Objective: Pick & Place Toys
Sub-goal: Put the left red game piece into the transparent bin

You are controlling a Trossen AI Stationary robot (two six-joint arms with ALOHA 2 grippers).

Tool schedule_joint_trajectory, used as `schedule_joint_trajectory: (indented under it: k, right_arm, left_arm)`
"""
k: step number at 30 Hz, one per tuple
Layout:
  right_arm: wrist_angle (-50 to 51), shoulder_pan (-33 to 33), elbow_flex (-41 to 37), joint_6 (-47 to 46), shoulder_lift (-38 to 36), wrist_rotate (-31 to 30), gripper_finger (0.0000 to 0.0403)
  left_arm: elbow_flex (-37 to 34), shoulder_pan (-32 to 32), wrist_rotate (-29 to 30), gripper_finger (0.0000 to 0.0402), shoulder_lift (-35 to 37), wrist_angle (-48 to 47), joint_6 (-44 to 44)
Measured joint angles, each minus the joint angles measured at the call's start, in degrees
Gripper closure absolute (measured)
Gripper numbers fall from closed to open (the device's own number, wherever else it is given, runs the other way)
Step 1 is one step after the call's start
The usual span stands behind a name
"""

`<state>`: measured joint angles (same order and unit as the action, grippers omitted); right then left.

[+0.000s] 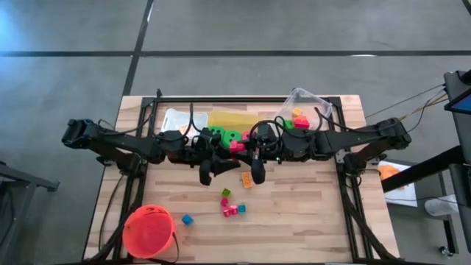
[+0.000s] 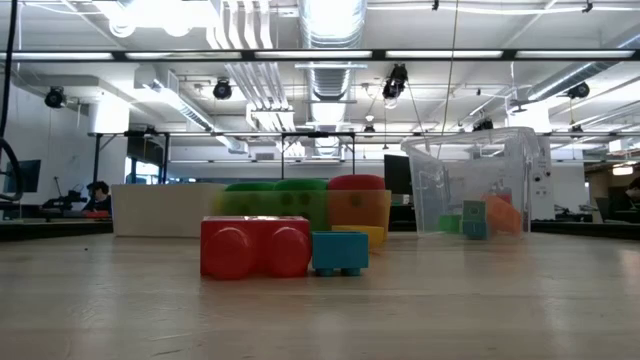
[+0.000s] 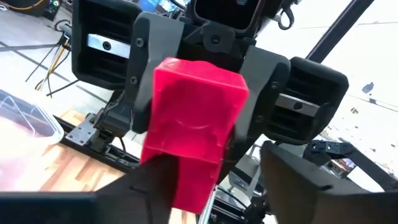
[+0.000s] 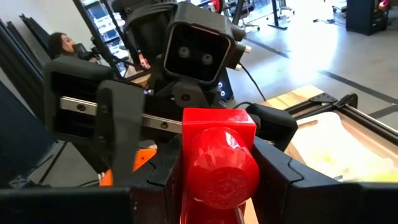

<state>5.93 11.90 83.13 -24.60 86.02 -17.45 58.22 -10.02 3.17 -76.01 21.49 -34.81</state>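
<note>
Red block (image 3: 193, 124) hangs in the air over the middle of the table (image 1: 309, 213), right between my two hands that face each other: my right hand (image 4: 217, 193) squeezes it, and my left hand (image 3: 205, 199) is open.

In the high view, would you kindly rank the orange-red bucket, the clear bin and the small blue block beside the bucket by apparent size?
1. Orange-red bucket and clear bin: look alike, and the arm covers part of the bin.
2. Small blue block: clearly smallest.
</note>
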Motion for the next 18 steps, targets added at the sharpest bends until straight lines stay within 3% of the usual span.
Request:
schedule_joint_trajectory:
  k: [9, 18]
  right_arm:
    - [0.54, -1.52, -0.02, -0.4, -0.05, 2.08, 0.0278]
    - [2.47, -2.42, -0.11, -4.73, -0.79, 8.74, 0.0278]
  left_arm:
    - [0.07, 0.0, -1.31, 0.009, 0.07, -0.49, -0.84]
    - [0.16, 0.21, -1.9, 0.0054, 0.05, -1.88, -1.9]
